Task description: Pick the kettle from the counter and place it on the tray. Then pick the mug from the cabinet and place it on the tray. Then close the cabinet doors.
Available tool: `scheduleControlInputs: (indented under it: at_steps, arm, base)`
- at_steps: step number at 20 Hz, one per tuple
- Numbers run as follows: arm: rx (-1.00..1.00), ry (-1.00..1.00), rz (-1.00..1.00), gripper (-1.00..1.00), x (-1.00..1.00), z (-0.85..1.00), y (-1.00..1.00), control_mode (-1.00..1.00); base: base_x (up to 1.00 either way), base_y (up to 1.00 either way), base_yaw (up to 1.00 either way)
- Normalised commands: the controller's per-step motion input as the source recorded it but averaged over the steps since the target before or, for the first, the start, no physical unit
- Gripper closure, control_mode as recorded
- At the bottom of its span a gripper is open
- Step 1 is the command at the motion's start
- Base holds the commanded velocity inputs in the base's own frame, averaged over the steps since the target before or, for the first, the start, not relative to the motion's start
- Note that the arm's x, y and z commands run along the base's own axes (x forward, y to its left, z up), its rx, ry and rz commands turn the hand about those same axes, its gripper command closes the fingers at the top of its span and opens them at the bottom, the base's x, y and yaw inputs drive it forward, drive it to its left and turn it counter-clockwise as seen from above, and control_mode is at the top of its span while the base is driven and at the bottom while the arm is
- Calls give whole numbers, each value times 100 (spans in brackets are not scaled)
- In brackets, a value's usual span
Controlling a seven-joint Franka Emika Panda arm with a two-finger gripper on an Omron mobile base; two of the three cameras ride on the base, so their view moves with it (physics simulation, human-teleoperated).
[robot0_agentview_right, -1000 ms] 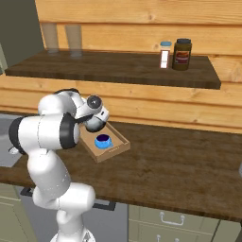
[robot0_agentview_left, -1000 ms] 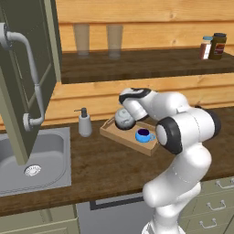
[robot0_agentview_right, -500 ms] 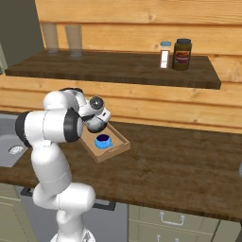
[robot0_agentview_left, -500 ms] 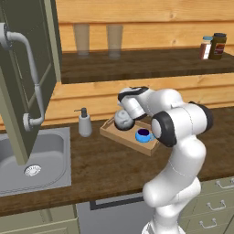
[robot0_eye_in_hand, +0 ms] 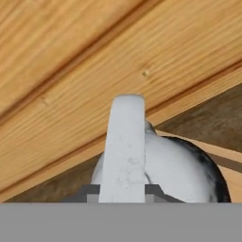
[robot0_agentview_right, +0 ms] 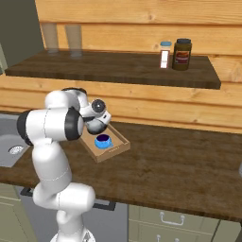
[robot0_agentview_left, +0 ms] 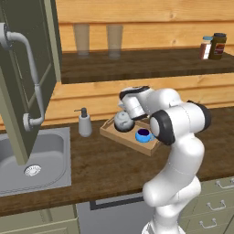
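The silvery kettle (robot0_agentview_left: 123,121) sits over the back left corner of the light-wood tray (robot0_agentview_left: 119,135) on the dark counter (robot0_agentview_left: 105,169). My gripper (robot0_agentview_left: 125,112) is right above it, shut on the kettle's thin handle. In the hand view that handle (robot0_eye_in_hand: 124,142) rises up the middle in front of the rounded kettle body (robot0_eye_in_hand: 179,165). I cannot tell whether the kettle rests on the tray floor. The blue mug (robot0_agentview_left: 143,135) stands in the tray just right of the kettle. From the right base view the kettle (robot0_agentview_right: 96,125) and tray (robot0_agentview_right: 118,150) are partly hidden behind my arm.
An open grey-green cabinet door (robot0_agentview_left: 23,105) with a curved bar handle (robot0_agentview_left: 34,82) hangs at the left above the steel sink (robot0_agentview_left: 32,155). A soap pump bottle (robot0_agentview_left: 84,123) stands left of the tray. Two glasses (robot0_agentview_left: 82,40) and two jars (robot0_agentview_left: 212,45) stand on the wooden shelf.
The gripper and the kettle have come down a little toward the tray, and the arm's elbow has swung slightly. The mug and tray have not moved.
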Motion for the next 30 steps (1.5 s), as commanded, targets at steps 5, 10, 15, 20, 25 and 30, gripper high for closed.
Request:
scheduleControlInputs:
  at_steps: [5,10,15,20,25,30]
  arm:
    - [1,0,0,100,7,-24,0,-100]
    - [0,0,1,-100,0,-26,0,-100]
    - [0,0,0,-100,0,-30,-16,-100]
    - [0,0,0,-100,-3,-21,-28,-100]
    - [0,2,0,-100,-14,-5,-21,-100]
    - [0,0,-1,-100,-36,4,-6,-100]
  base:
    - [0,0,0]
    - [0,0,0]
    - [0,0,0]
    - [0,0,0]
    - [0,0,0]
    - [0,0,0]
